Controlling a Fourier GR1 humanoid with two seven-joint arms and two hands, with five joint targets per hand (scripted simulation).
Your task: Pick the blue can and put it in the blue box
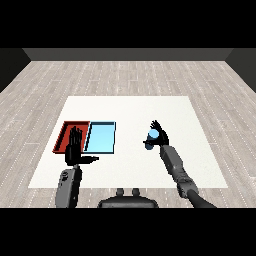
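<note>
fingers of your right hand (pixel 161 137) are open beside the blue can (pixel 152 136), yet to grip and carry it toward the blue tray (pixel 101 137) near the table's left edge; left hand (pixel 75 146) idles flat.

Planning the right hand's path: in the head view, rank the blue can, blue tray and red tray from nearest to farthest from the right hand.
1. Blue can: at the right hand, fingers open beside it.
2. Blue tray: to the hand's left, across bare table.
3. Red tray: farthest left, beside the blue tray, partly behind the left hand.
</note>
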